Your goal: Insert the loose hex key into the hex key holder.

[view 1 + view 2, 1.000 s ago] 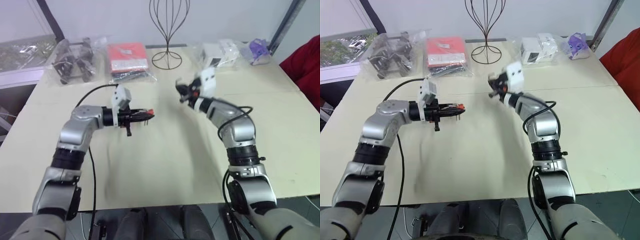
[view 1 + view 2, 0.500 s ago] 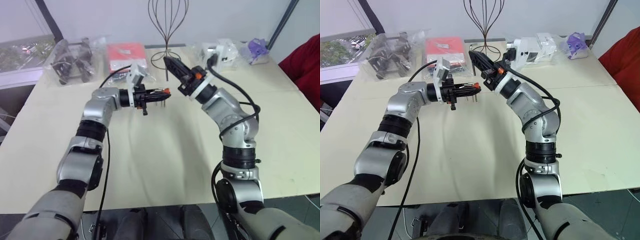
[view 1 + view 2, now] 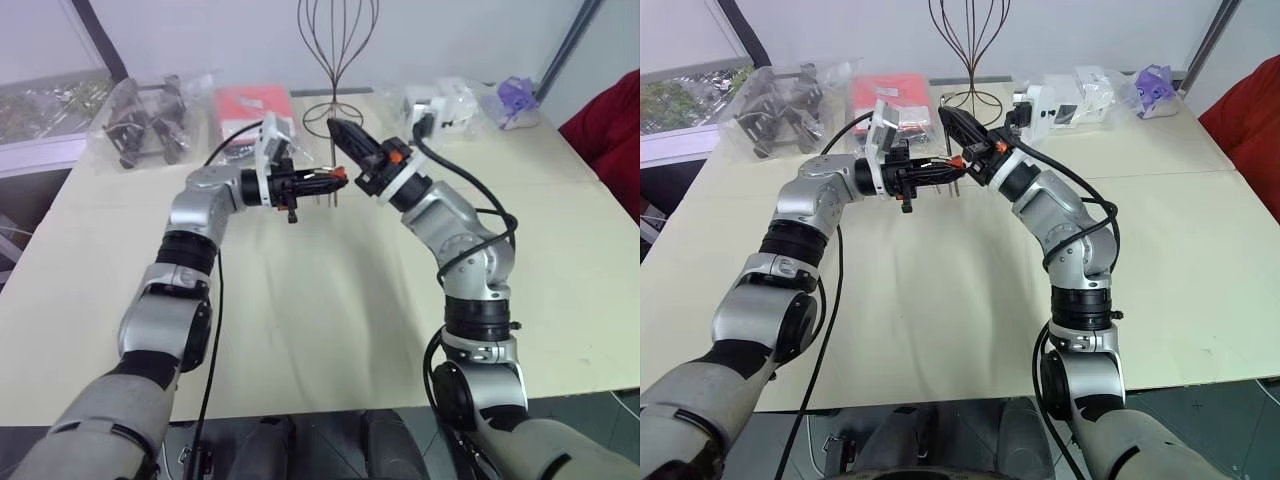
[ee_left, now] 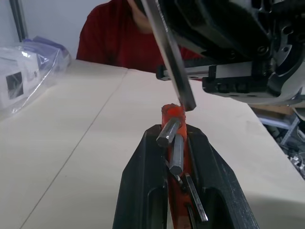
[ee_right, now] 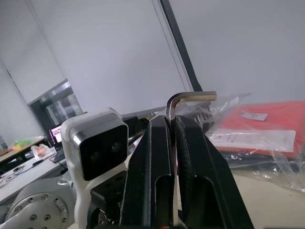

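**Both parts held in the air above the far middle of the table, key end close to the holder**

The wide cream-coloured table [image 3: 330, 330] carries nothing of the task now; both task things are lifted over its far middle part, probably so the two arms can bring them together freely without the surface in the way.

Along the far edge lie spare things, well apart from the work: a clear plastic bag of dark metal parts [image 3: 145, 120] near the far left corner, a flat red packet in clear plastic [image 3: 255, 115] beside it, and a black wire stand [image 3: 336, 60] at the middle of that edge.

The left gripper [image 3: 318, 185] points sideways toward the right arm. Its fingers are pressed on the small red-orange plastic hex key holder [image 4: 172, 114], with the short dark keys sticking out along the fingers, so the holder's free end faces the other arm.

The right gripper [image 5: 172, 125] pinches the thin grey L-shaped metal hex key [image 5: 190, 98] by its long leg, with the bend just above the fingertips. In the left wrist view the straight end [image 4: 183, 93] hangs just above the holder's red tip; whether they touch I cannot tell. I judge the insertion is at the aligning step, not yet done.
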### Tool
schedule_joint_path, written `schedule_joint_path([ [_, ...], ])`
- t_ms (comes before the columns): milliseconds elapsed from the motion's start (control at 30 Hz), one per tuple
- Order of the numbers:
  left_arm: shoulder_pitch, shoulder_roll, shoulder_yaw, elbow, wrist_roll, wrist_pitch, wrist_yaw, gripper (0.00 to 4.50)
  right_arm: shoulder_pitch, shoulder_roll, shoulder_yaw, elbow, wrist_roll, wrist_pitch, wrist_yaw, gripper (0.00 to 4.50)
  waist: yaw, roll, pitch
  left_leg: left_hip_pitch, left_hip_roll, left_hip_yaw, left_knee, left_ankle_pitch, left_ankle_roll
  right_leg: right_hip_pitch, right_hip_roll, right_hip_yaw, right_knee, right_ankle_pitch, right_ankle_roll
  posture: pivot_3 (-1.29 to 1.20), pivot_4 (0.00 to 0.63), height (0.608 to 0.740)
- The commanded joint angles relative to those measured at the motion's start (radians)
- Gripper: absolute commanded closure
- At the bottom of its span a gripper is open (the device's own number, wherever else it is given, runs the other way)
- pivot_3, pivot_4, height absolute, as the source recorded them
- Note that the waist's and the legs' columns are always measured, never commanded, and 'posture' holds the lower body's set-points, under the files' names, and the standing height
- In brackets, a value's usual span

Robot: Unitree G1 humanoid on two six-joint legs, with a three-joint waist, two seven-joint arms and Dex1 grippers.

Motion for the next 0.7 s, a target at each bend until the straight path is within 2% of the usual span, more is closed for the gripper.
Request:
schedule_joint_path([
  [33,-0.007,0.014,0.033,-0.054,-0.025,0.016,-0.003,4.5,-0.017,-0.005,-0.004,-0.009,0.014,-0.029,0.006,4.46,0.0,0.0,0.0,0.0,0.0,0.0,0.0,0.0,0.0,0.0,0.0,0.0,0.0,0.0,0.0,0.0,0.15,0.74],
  [500,-0.023,0.014,0.073,-0.066,-0.054,0.07,0.016,4.5,0.008,-0.018,0.012,0.02,-0.003,-0.062,0.019,4.46,0.0,0.0,0.0,0.0,0.0,0.0,0.0,0.0,0.0,0.0,0.0,0.0,0.0,0.0,0.0,0.0,0.15,0.74],
  [700,-0.022,0.013,0.069,-0.072,-0.048,0.072,0.01,4.5,0.037,-0.05,0.051,0.017,-0.014,-0.056,0.069,4.46,0.0,0.0,0.0,0.0,0.0,0.0,0.0,0.0,0.0,0.0,0.0,0.0,0.0,0.0,0.0,0.0,0.15,0.74],
])
